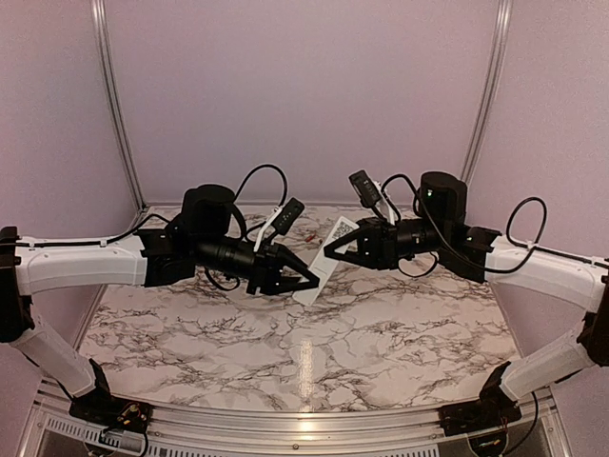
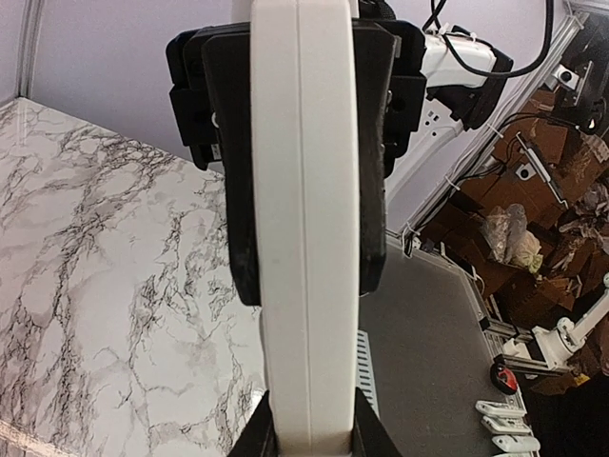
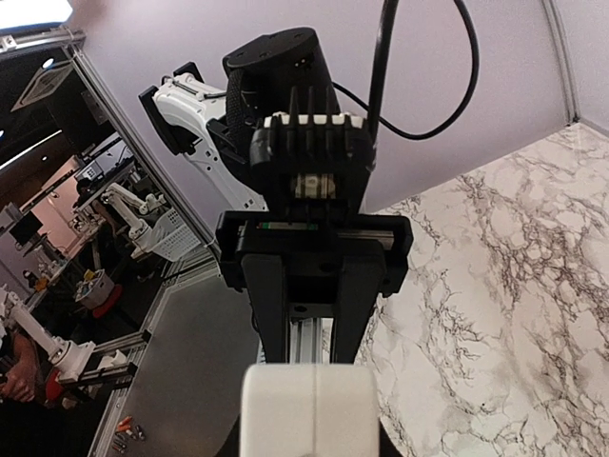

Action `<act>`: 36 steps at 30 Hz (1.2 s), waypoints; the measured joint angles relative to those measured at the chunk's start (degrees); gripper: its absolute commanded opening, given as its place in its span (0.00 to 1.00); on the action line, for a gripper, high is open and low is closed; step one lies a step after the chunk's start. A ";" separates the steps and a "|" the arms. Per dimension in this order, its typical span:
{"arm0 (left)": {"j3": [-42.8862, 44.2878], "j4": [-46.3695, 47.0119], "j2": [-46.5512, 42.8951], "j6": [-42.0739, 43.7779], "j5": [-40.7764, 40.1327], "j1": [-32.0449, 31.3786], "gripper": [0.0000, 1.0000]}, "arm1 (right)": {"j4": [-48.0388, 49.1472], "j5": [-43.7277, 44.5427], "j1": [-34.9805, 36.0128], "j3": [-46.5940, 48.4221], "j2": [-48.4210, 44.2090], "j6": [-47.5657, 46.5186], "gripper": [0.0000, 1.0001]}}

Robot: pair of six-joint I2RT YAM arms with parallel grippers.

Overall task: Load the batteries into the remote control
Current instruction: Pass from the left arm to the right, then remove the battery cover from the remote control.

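Observation:
The remote control, a slim white bar, hangs tilted above the table between the two arms. My left gripper is shut on its lower end. In the left wrist view the remote control runs edge-on up from my left gripper. There the right gripper's black fingers press on both of its sides. My right gripper is shut on the upper end, next to a printed label. In the right wrist view the remote control fills the bottom. A tiny reddish speck, perhaps the batteries, lies behind.
The marble table spreads below both arms, with pink walls and metal posts round it. Past the table's edge lie a grey floor and cluttered shelves. Black cables loop above both wrists.

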 measured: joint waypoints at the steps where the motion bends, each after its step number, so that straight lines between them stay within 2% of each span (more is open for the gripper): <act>1: -0.04 0.13 0.00 -0.44 0.04 0.15 0.16 | 0.24 0.22 -0.02 -0.02 0.07 0.26 0.06; 4: -0.85 1.40 -0.04 -1.62 0.04 0.72 0.49 | 0.85 0.50 -0.02 -0.02 0.48 0.70 0.00; 6: -2.27 3.30 -0.61 -2.69 -0.96 1.44 0.63 | 1.33 0.37 -0.28 -0.07 0.79 1.53 0.00; 9: -5.62 6.08 -2.54 -5.51 -3.74 3.80 0.76 | 2.05 1.18 -1.51 -0.35 0.92 2.56 0.00; 13: -9.01 8.63 -3.87 -9.27 -8.57 6.19 0.85 | 2.75 3.63 -4.96 -2.27 0.92 4.33 0.00; 18: -12.22 12.33 -3.37 -15.30 -11.98 6.47 0.88 | 2.64 8.28 -6.38 -3.15 1.97 6.23 0.00; 26: -12.33 16.20 3.69 -23.04 -12.11 6.10 0.88 | 3.39 11.96 -6.40 -4.37 5.42 9.62 0.00; 36: -7.58 16.44 9.79 -28.06 -11.85 4.39 0.88 | 6.69 12.61 -6.40 -5.44 6.80 12.39 0.00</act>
